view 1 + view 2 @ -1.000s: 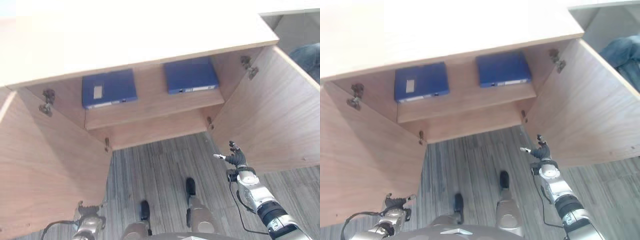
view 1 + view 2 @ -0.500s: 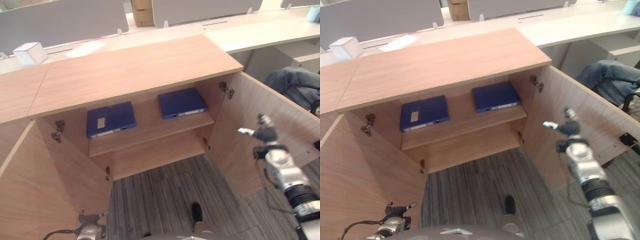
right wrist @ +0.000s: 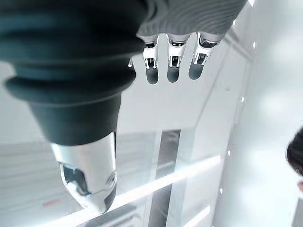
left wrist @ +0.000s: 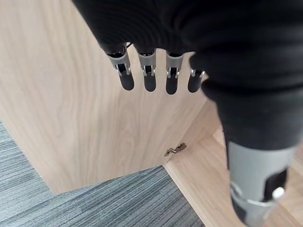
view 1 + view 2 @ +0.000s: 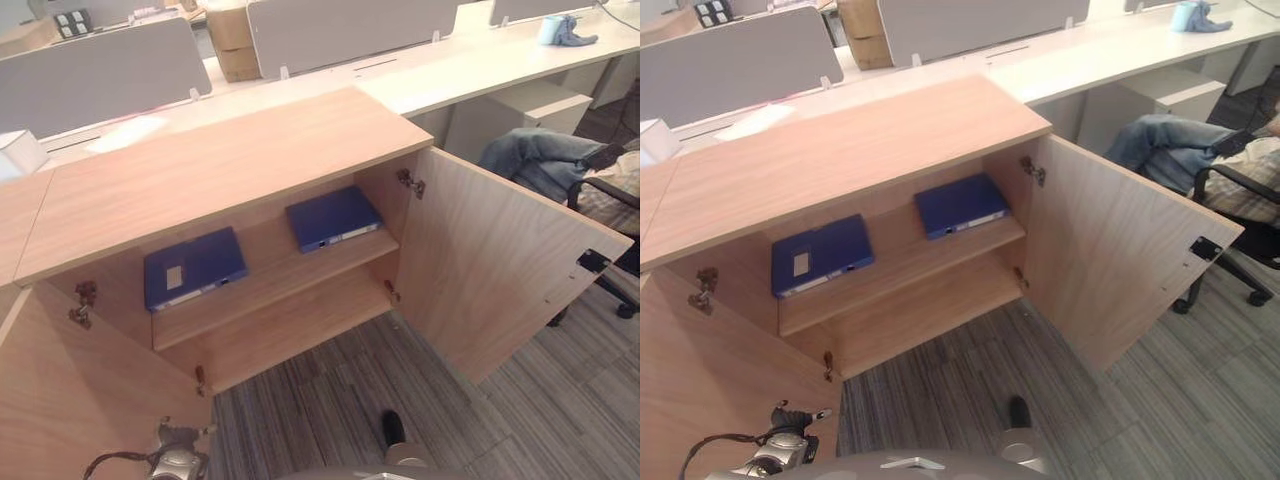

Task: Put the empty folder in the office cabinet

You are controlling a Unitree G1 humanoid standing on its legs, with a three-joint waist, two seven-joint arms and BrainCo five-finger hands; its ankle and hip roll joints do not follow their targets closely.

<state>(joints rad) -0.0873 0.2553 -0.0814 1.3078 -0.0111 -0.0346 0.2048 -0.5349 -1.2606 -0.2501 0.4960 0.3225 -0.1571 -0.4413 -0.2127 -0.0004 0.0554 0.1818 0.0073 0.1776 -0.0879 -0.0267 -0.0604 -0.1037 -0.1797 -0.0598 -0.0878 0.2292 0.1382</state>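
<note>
The office cabinet (image 5: 220,160) stands with both doors swung wide. Two blue folders lie flat on its upper shelf (image 5: 270,282), one at the left (image 5: 192,268) with a pale label and one at the right (image 5: 332,217). I cannot tell which of them is empty. My left hand (image 5: 176,463) hangs low beside the left door (image 5: 80,400); in the left wrist view its fingers (image 4: 149,75) are straight and hold nothing. In the right wrist view my right hand (image 3: 173,59) points up toward a bright ceiling, its fingers straight and its thumb (image 3: 90,179) apart, with nothing in it.
The right door (image 5: 490,260) juts out toward a person seated in an office chair (image 5: 610,200), whose legs in jeans (image 5: 535,160) show at the right. The lower shelf (image 5: 290,330) is bare. Desks with grey dividers (image 5: 100,70) run behind the cabinet. Grey carpet (image 5: 420,400) lies in front.
The camera has tilted up, so the cabinet top and the desks behind it have come into sight. My right hand, which was by the right door, has lifted up and away. The folders lie as before.
</note>
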